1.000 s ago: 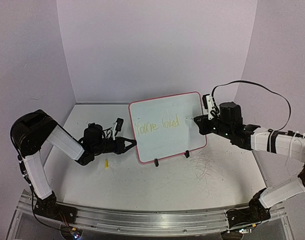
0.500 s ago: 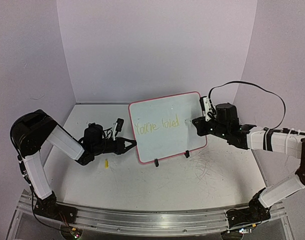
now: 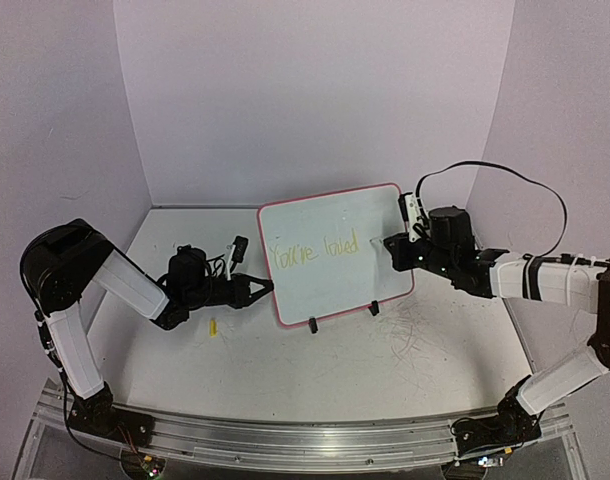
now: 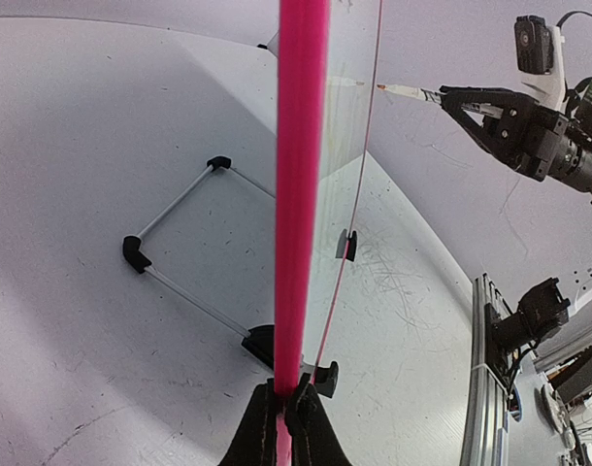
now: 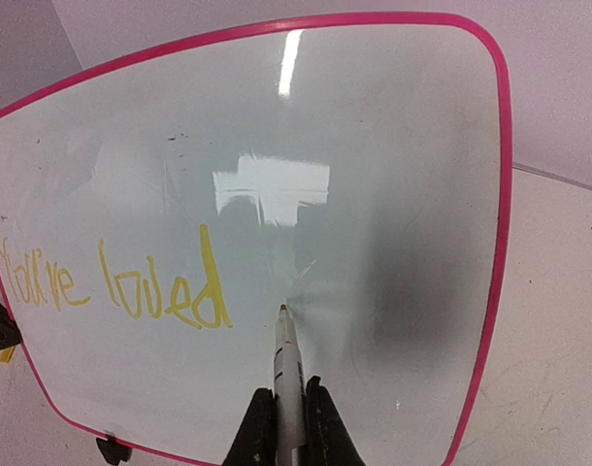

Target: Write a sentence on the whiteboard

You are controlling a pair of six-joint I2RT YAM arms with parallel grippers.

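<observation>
1. The table point(image 3: 335, 390) carries the whiteboard point(image 3: 330, 285), which stands near its centre on a wire stand point(image 4: 180, 282), leaning back, face toward the arms.

2. The left end effector point(image 4: 288, 413) is clamped on the board's left rim, 1 finger on each side of the pink edge. This grip braces the board against writing pressure.

3. The right end effector point(image 5: 289, 413) is clamped on a marker point(image 5: 285, 354), which points at the board face from the right.

4. The sentence point(image 5: 121, 286) reads "You're loved" in yellow from the left edge to past the middle of the board. The right third is blank.

5. The marker tip sits just right of the final "d", level with it. The views do not confirm whether it touches the surface.

Judged step: start of word 3.

- Leave a clear gap after "loved" before the first stroke.
- Set the start point to match the existing baseline, which climbs slightly to the right.
- Apply light pressure only; the board rests on a thin stand and could tip back.
- The left clamp must not shift during any stroke.
- Size the letters to fit within the right rim.
</observation>
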